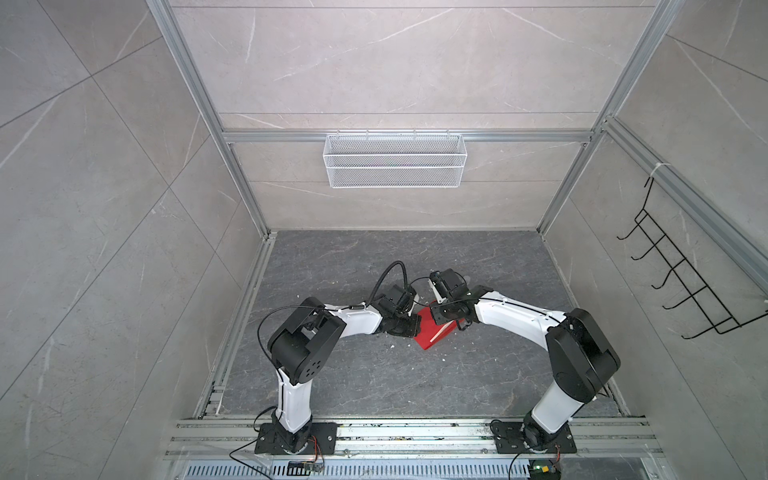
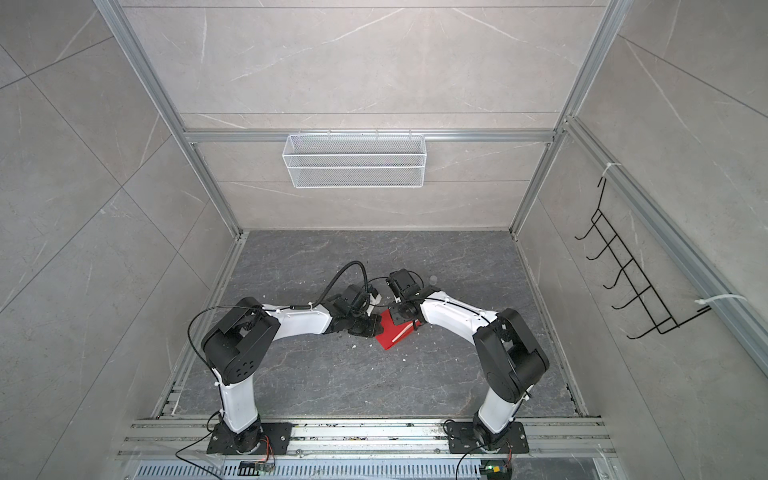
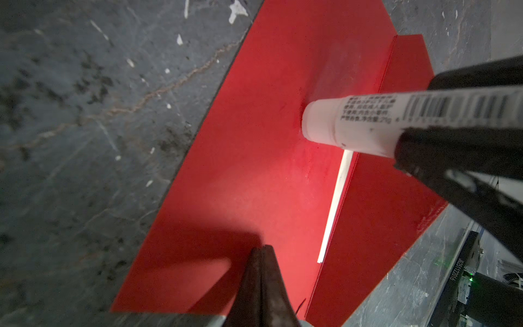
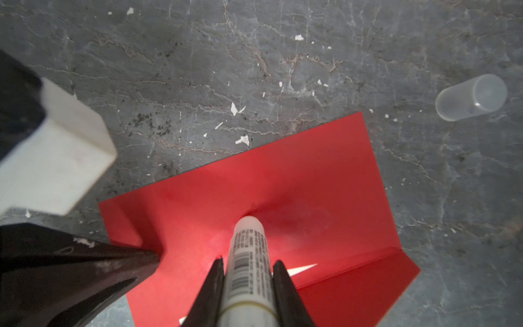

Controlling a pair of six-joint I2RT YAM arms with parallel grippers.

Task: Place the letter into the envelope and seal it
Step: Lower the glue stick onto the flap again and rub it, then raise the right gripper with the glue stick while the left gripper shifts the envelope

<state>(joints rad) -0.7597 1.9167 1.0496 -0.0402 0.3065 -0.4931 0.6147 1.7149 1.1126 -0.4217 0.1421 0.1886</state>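
Note:
The red envelope lies mid-table between both arms, one part folded back. The letter is almost wholly hidden; only a thin pale strip shows at the fold. My right gripper is shut on a white glue stick. The stick's tip presses on the envelope's red surface beside that fold. My left gripper is shut and holds nothing. Its tips rest on the envelope near one edge.
A clear plastic cap stands upright on the grey table beyond the envelope. Small white scraps dot the table. A white wire basket hangs on the back wall and a black hook rack on the right wall.

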